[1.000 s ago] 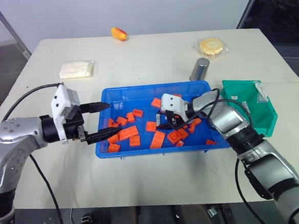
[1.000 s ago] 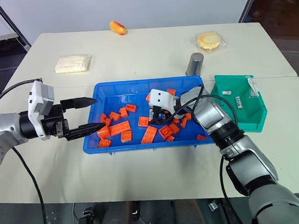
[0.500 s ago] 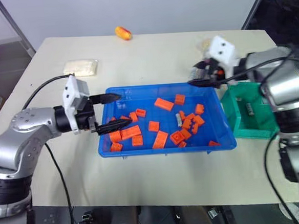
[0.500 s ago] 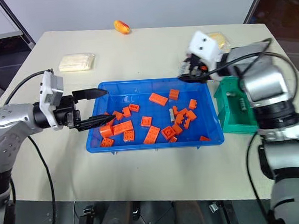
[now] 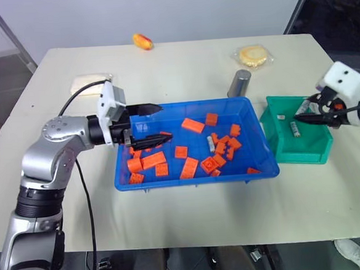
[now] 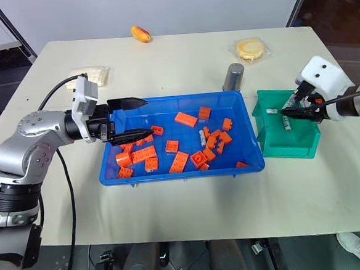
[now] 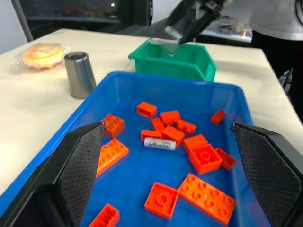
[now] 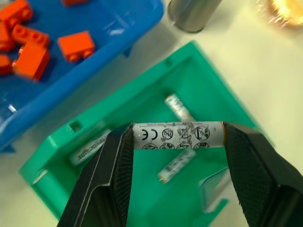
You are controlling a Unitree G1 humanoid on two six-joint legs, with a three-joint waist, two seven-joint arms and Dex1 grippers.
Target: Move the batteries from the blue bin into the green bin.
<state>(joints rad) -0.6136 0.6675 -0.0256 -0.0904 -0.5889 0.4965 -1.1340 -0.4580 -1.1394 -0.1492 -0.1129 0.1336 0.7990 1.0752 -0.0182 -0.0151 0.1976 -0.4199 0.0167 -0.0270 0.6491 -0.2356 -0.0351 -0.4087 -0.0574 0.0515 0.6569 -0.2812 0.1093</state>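
- Right gripper point(image 8: 176, 142) hangs over the green bin point(image 5: 313, 145), clamped on a battery point(image 8: 177, 135) gripped end to end between its two fingers.
- Below that held one, three more batteries lie on the green bin's floor, one of them point(image 8: 176, 165) right beneath the grip.
- Blue bin point(image 5: 195, 177) sits mid-table, just left of the green one, scattered with orange bricks point(image 5: 147, 161).
- One battery point(image 7: 159, 143) is left in the blue bin, lying flat among the bricks toward its right half, touching a brick.
- Left gripper point(image 5: 159, 121) reaches in level over the blue bin's left end, fingers spread wide, nothing between them.
- Just behind the blue bin's far right corner stands a grey can point(image 5: 239, 83), upright.
- Farther back: a wrapped white packet point(image 5: 90, 84) at left, a wrapped round biscuit point(image 5: 253, 55) at right.
- At the far edge, a small yellow-and-red item point(image 5: 142, 40); what it is, I can't tell.
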